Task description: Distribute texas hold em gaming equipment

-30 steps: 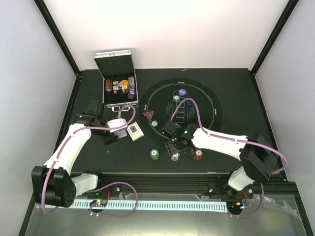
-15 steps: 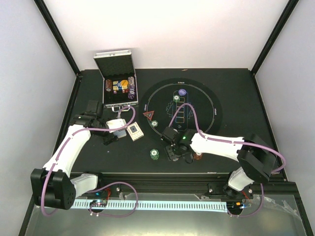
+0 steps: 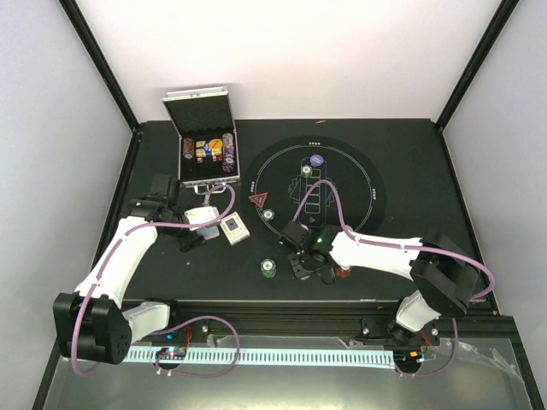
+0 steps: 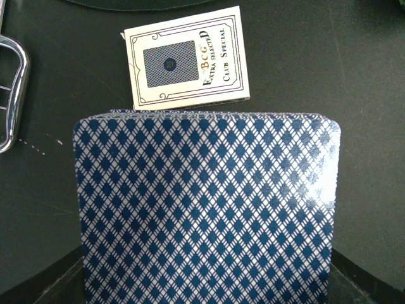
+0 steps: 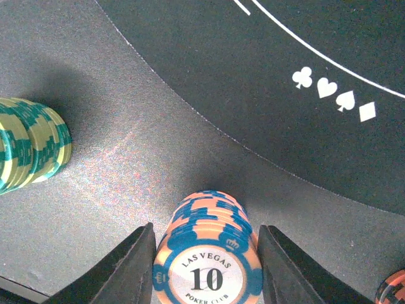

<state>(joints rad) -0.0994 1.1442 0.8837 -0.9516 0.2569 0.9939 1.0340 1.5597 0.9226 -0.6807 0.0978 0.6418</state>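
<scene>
My right gripper (image 3: 301, 265) stands at the near rim of the mat, its jaws closed against both sides of a stack of pink-and-blue "10" chips (image 5: 209, 266) that rests on the table. A green chip stack (image 3: 268, 268) stands just left of it and also shows in the right wrist view (image 5: 28, 152). A brown-red chip stack (image 3: 344, 272) is on its right. My left gripper (image 3: 195, 229) holds a deck of blue-diamond-backed cards (image 4: 202, 209), which hides its fingers. The card box (image 4: 186, 57) lies just beyond. A red triangle token (image 3: 258, 201), a green chip (image 3: 267, 213) and a blue button (image 3: 317, 160) lie on the mat.
The open silver case (image 3: 205, 145) with more chips stands at the back left, and its edge shows in the left wrist view (image 4: 12, 95). The round black printed mat (image 3: 359, 171) covers the table's middle. The table's front edge runs just in front of the chip stacks.
My right gripper has moved left and toward the near edge, down around the pale chip stack, which it now hides in the top view. The left arm has not moved.
</scene>
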